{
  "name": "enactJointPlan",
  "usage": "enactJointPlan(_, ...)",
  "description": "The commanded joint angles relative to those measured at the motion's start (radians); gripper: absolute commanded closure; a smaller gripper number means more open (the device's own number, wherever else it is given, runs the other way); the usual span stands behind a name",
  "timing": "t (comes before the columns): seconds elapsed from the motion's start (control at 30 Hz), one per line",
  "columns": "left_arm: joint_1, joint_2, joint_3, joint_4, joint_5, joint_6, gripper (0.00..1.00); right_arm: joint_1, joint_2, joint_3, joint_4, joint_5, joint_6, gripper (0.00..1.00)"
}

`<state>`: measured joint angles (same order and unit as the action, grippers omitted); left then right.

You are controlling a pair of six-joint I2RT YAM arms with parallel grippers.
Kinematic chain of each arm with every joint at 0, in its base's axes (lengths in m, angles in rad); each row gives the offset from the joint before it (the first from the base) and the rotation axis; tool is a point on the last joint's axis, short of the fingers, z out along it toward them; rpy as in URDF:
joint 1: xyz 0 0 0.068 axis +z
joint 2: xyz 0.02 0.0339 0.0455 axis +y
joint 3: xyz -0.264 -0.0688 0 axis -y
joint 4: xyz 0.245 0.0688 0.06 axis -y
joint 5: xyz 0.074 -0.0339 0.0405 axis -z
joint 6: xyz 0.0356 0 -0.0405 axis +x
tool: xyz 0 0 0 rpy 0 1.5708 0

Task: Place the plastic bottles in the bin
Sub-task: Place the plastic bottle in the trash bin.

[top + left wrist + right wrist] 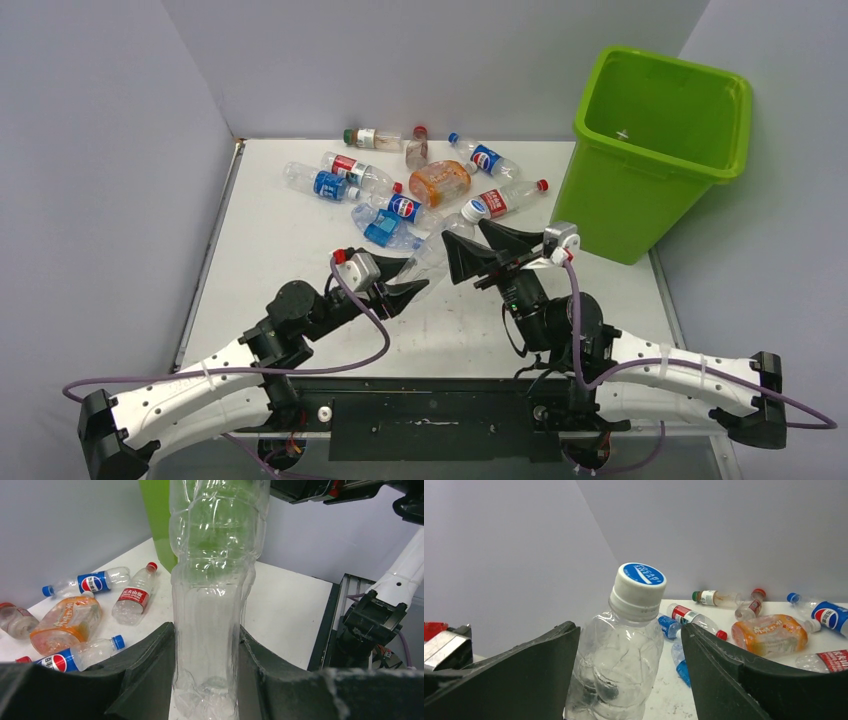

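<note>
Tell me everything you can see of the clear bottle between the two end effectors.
The clear bottle is unlabelled, ribbed, crinkled plastic, apparently empty, with a white cap topped in blue. It is held tilted. The left end effector is clamped on its lower body. The right end effector straddles its shoulder, jaws open, not gripping.

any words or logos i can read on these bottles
Few words read clearly.
Pepsi globe logo on the blue-label bottle: the word "pepsi".
White characters on the red-label bottle: 农夫山泉.
White lettering on the cap of the clear bottle: blurred.
Print on the orange bottle: too small.
</note>
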<state>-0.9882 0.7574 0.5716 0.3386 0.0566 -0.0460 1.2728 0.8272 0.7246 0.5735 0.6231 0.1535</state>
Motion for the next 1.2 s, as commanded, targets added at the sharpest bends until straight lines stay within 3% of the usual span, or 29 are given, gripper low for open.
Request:
enactJointPlan(0.0, -0.008, -0.036, -0.013, 0.11, 0.007, 0.02, 1.0, -0.051, 0.014, 0.055, 0.04, 0.001, 0.088, 0.3)
enactJointPlan(0.17, -0.017, -0.042, -0.023, 0.116, 0.003, 0.041, 1.0, -0.156, -0.012, 0.02, 0.06, -0.168, 0.217, 0.35)
enactJointPlan(0.27, -0.018, -0.041, -0.024, 0.116, 0.011, 0.04, 1.0, -0.221, -0.008, 0.026, 0.047, -0.257, 0.29, 0.29)
enactJointPlan(0.37, -0.018, -0.045, -0.024, 0.117, 0.011, 0.04, 1.0, -0.247, 0.02, 0.073, -0.021, -0.303, 0.32, 0.3)
enactJointPlan(0.6, -0.023, -0.052, -0.028, 0.116, 0.012, 0.079, 1.0, -0.262, 0.063, 0.136, -0.103, -0.385, 0.342, 0.61)
enactJointPlan(0.67, -0.03, -0.052, -0.029, 0.115, 0.01, 0.093, 1.0, -0.265, 0.078, 0.165, -0.145, -0.428, 0.34, 0.89)
enactJointPlan(0.7, -0.033, -0.051, -0.029, 0.113, 0.006, 0.101, 0.93, -0.265, 0.083, 0.182, -0.166, -0.437, 0.339, 0.94)
enactJointPlan(0.73, -0.035, -0.052, -0.029, 0.111, 0.003, 0.11, 0.75, -0.265, 0.086, 0.197, -0.183, -0.442, 0.331, 0.95)
enactJointPlan(0.77, -0.038, -0.052, -0.03, 0.108, 0.0, 0.12, 0.48, -0.266, 0.086, 0.213, -0.204, -0.451, 0.316, 0.95)
enactJointPlan(0.8, -0.043, -0.054, -0.03, 0.107, -0.013, 0.128, 0.31, -0.265, 0.086, 0.237, -0.23, -0.451, 0.296, 0.95)
enactJointPlan(0.87, -0.05, -0.062, -0.034, 0.11, -0.046, 0.131, 0.1, -0.266, 0.087, 0.323, -0.314, -0.43, 0.235, 0.95)
enactJointPlan(0.93, -0.057, -0.074, -0.043, 0.123, -0.098, 0.142, 0.03, -0.265, 0.093, 0.425, -0.408, -0.38, 0.147, 0.95)
enactJointPlan(1.0, -0.056, -0.085, -0.048, 0.132, -0.125, 0.15, 0.04, -0.265, 0.093, 0.517, -0.457, -0.307, 0.059, 0.95)
enactJointPlan(1.17, -0.056, -0.119, -0.061, 0.154, -0.169, 0.17, 0.04, -0.266, 0.064, 0.561, -0.214, -0.11, -0.246, 0.95)
